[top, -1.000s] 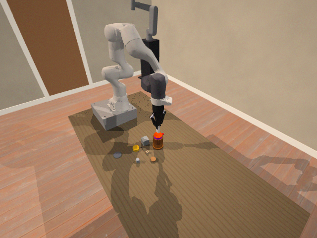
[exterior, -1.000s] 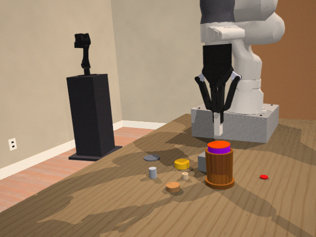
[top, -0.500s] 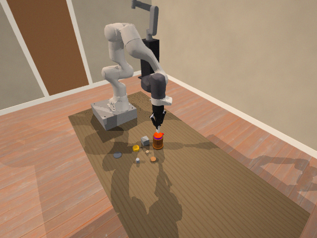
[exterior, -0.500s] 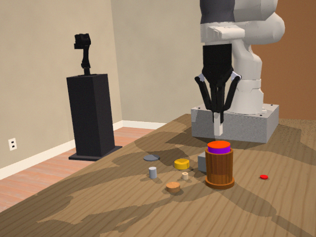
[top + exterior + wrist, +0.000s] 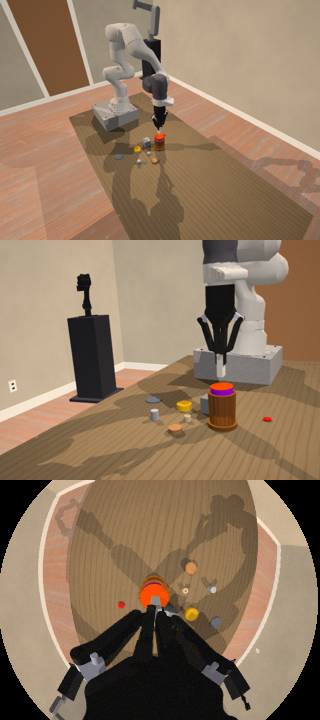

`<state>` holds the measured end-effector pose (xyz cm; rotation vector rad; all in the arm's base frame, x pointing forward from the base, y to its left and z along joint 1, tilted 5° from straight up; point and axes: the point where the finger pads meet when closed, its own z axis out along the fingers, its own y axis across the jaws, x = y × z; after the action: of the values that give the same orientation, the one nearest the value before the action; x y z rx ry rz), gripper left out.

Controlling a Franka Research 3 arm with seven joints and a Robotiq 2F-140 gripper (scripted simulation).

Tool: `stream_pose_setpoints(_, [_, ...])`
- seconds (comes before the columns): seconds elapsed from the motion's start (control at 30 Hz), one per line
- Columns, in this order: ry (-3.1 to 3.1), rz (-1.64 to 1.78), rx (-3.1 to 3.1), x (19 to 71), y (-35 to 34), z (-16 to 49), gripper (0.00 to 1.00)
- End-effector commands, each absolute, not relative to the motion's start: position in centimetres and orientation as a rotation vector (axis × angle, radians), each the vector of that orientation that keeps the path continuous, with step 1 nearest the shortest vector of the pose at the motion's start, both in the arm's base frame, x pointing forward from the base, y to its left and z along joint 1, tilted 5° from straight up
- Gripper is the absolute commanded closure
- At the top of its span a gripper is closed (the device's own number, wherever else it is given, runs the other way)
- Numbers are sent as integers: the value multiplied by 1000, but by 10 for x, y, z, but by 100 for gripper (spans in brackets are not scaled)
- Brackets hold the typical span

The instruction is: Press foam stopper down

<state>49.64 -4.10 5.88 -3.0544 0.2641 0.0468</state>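
Room: beige walls, a brown panel in the upper left of the top view, reddish plank floor.
Table [image 5: 232, 196]: wood-grain, running from the middle to the lower right of the top view, crossed by shadows.
Arm [image 5: 121, 64]: white, rising from a grey base block [image 5: 103, 121], folded over at the top of the frame, its dark wrist pointing straight down above the jar.
Black pedestal [image 5: 91, 356]: on the floor at the left of the exterior view, a dark robot arm on top.
Gripper [image 5: 221, 370]: vertical, jaws closed together on nothing, the pale tip hanging just above the stopper with a gap visible.
Jar [image 5: 222, 410]: brown, ribbed, upright, right of centre in the exterior view.
Foam stopper [image 5: 221, 388]: orange top, purple side, standing proud of the jar's rim.
Grey cube [image 5: 146, 141]: just left of the jar.
Small pieces: yellow disc [image 5: 184, 405], grey disc [image 5: 153, 399], tan disc [image 5: 175, 429], grey cylinder [image 5: 154, 414], cream spool [image 5: 187, 417], red disc [image 5: 267, 419].
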Motion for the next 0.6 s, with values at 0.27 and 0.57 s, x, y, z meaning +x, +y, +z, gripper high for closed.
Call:
stream_pose_setpoints(0.27, [258, 42, -3053, 497, -40, 47, 100])
stream_pose_setpoints(0.57, [258, 42, -3053, 497, -38, 32, 100])
